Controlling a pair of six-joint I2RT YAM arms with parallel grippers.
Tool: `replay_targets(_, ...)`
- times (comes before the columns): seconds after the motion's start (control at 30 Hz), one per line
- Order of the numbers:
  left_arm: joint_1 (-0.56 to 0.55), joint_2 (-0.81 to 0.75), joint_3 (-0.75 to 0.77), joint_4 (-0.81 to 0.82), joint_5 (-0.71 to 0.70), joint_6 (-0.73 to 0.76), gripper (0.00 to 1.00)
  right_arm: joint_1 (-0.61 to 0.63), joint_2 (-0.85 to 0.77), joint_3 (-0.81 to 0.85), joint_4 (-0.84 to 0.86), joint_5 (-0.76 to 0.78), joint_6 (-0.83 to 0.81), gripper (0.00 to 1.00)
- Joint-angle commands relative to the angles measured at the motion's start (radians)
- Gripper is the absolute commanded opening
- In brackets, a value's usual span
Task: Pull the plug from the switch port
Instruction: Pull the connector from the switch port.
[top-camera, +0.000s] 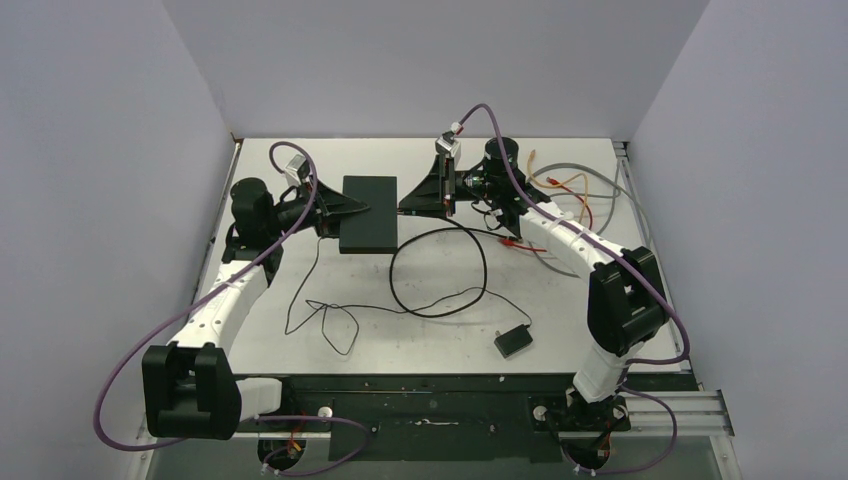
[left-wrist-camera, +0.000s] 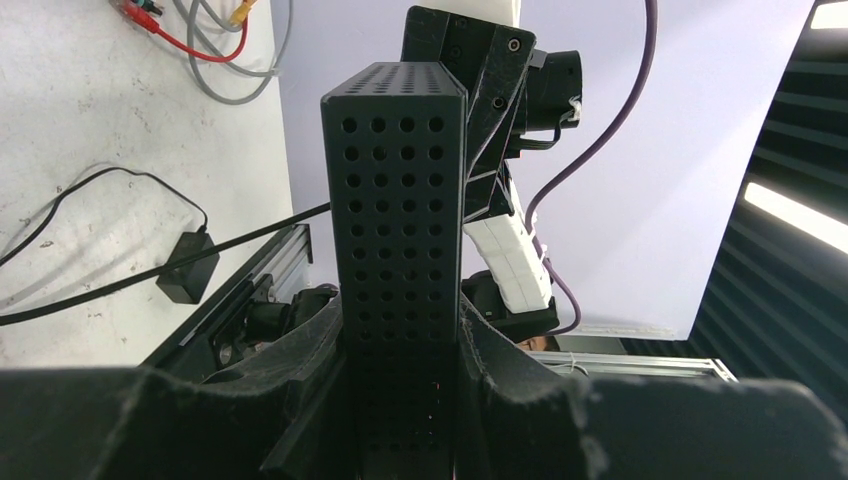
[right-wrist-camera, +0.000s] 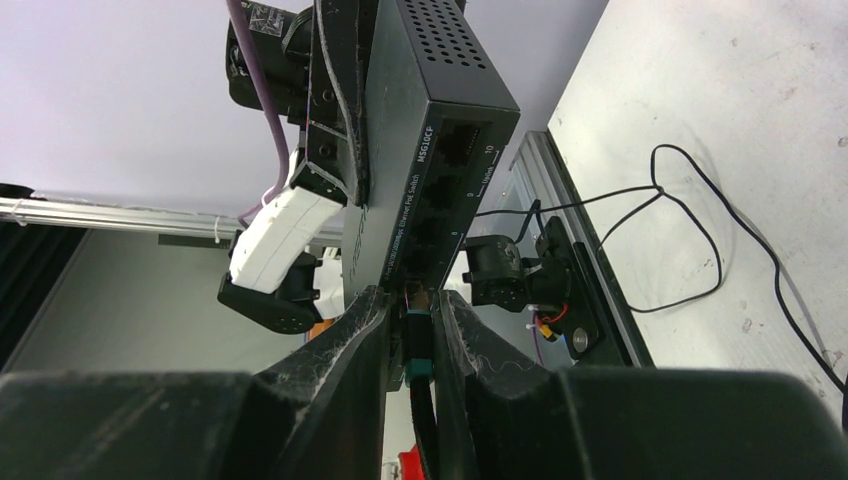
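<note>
The switch is a flat black box held off the table between my two grippers. My left gripper is shut on its left end; the left wrist view shows the jaws clamped on the perforated side of the switch, with that gripper around it. My right gripper is at the socket edge. In the right wrist view it is shut on the black plug with a teal band, whose tip sits at a port of the switch. The plug's black cable loops down over the table.
A small black adapter block with a thin cord lies near the front right, also seen in the left wrist view. A tangle of grey, orange and red cables lies at the back right. Grey walls stand on three sides.
</note>
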Motion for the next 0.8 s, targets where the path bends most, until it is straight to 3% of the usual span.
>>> replay_targets(0.0,-0.003,-0.008,0.075,0.128,-0.007,-0.028,0.00,0.016,-0.012,0.003,0.078,-0.006,-0.008,0.05)
replay_targets(0.47,-0.003,-0.020,0.055,0.367,-0.025,-0.158,0.00,0.009,-0.050,-0.048,0.162,0.041,-0.081,0.05)
replay_targets(0.77,-0.002,-0.036,0.063,0.446,-0.046,-0.182,0.00,-0.005,-0.068,-0.019,-0.053,0.084,-0.228,0.05)
